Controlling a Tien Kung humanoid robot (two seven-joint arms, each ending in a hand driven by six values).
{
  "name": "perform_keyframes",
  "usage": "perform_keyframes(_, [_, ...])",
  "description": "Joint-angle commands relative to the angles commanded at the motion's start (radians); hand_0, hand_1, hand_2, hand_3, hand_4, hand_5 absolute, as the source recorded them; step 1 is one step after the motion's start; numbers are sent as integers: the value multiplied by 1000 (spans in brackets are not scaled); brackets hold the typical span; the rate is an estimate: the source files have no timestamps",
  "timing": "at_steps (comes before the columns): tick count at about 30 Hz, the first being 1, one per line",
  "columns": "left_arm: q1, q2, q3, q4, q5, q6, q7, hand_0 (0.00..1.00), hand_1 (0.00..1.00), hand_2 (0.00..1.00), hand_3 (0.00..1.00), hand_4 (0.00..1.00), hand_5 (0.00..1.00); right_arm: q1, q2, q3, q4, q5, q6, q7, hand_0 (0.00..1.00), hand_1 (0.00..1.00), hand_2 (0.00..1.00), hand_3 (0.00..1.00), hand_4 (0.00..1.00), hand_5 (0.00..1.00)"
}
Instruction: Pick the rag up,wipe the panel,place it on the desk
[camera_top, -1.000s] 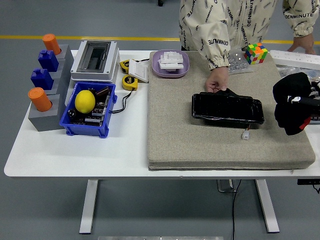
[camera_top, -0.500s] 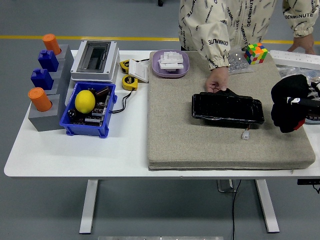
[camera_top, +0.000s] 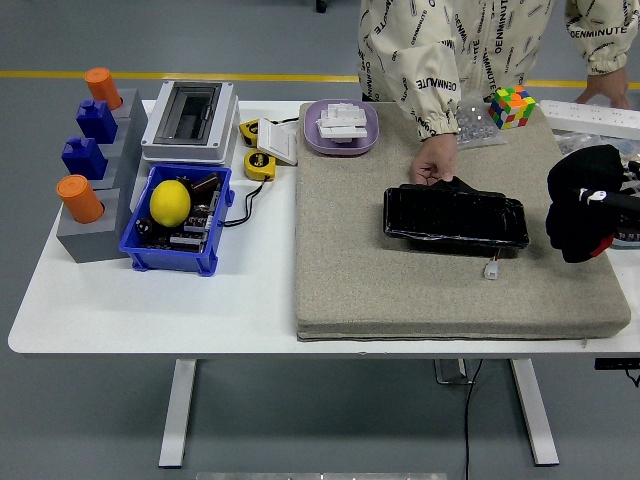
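Observation:
A glossy black panel (camera_top: 456, 220) lies flat on the beige felt mat (camera_top: 350, 260), with a small white connector (camera_top: 491, 270) at its front right corner. A person's hand (camera_top: 435, 160) rests on the panel's far left edge. My right hand (camera_top: 600, 200) comes in from the right edge, just right of the panel and apart from it. It is shut on a bunched black rag (camera_top: 575, 225) that hides most of its fingers. My left arm does not show.
At the back of the mat are a purple dish (camera_top: 368, 138) of white parts, a colour cube (camera_top: 512, 106) and a white power strip (camera_top: 600, 118). To the left stand a blue bin (camera_top: 140, 255) with a yellow lemon (camera_top: 170, 202), a grey-white box (camera_top: 190, 120), tape measures and a grey block rack (camera_top: 85, 240).
The right hand with the rag drifted left toward the panel, then back slightly right. The rag is bunched higher than a second ago. The person's hand stayed on the panel.

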Motion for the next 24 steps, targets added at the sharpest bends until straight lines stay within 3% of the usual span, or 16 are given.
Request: perform_keyframes(24, [-5,-4,-6,1,1,-1,0,605,641,654,560,629,440,4,-10,21,2,-2,5,-2,582,590,670,609,998,546])
